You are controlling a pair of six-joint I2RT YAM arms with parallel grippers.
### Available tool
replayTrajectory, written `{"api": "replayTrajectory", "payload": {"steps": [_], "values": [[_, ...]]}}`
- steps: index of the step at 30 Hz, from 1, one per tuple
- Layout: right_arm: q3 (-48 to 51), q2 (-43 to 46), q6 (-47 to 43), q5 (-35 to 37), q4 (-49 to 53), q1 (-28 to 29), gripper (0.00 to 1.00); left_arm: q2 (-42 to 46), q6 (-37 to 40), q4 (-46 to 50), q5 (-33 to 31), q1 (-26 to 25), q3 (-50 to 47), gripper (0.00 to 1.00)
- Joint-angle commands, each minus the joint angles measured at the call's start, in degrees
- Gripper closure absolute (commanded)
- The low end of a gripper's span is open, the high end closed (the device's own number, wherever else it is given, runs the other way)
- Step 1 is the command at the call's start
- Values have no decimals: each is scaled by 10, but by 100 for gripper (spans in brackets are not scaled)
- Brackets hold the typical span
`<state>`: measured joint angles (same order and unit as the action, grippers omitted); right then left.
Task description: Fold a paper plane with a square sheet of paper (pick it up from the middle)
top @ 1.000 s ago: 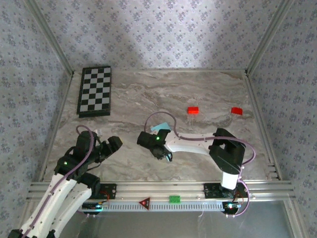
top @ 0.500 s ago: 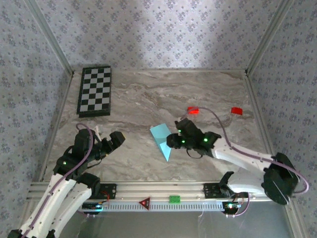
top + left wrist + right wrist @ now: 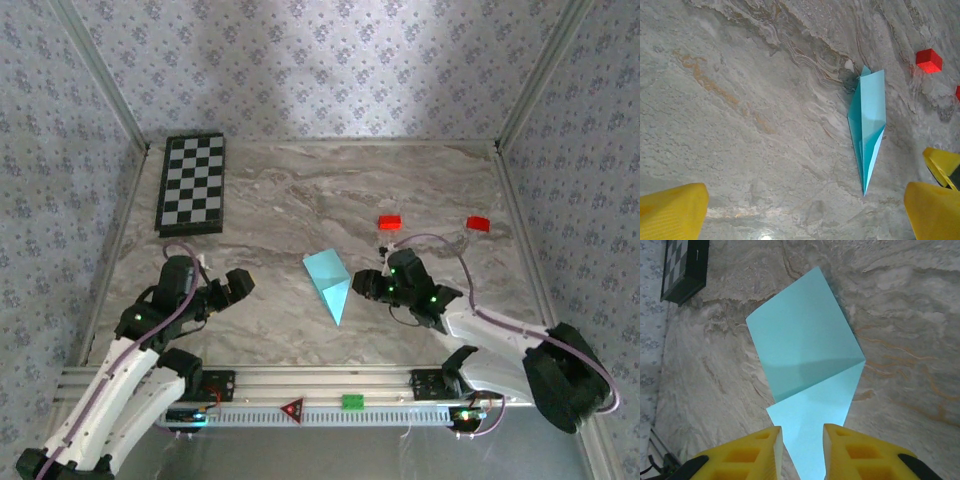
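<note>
Right wrist: right gripper (image 3: 802, 442) narrowly parted over paper plane (image 3: 805, 340), not clamping; left gripper (image 3: 805, 212) wide, empty.

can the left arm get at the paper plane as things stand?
Probably yes: the left gripper is open, and bare table lies between it and the paper plane. The right gripper sits close by the plane's other side, so the two might crowd each other.
</note>
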<state>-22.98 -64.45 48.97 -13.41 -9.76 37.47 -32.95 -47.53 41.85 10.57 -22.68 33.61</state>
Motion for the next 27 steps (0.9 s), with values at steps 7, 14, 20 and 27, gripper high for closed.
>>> {"api": "replayTrajectory", "payload": {"steps": [7,14,20,27], "values": [[-46,-89,15,-100,-59,3,82,52,16,-50,7,8,-18,0],[-72,-149,22,-136,-31,8,89,46,0,-48,18,9,-42,0],[-108,-226,32,-154,-19,28,89,48,-2,-47,29,10,-38,0],[-142,-286,64,-56,68,55,87,52,-7,-35,56,10,-42,0]]}}
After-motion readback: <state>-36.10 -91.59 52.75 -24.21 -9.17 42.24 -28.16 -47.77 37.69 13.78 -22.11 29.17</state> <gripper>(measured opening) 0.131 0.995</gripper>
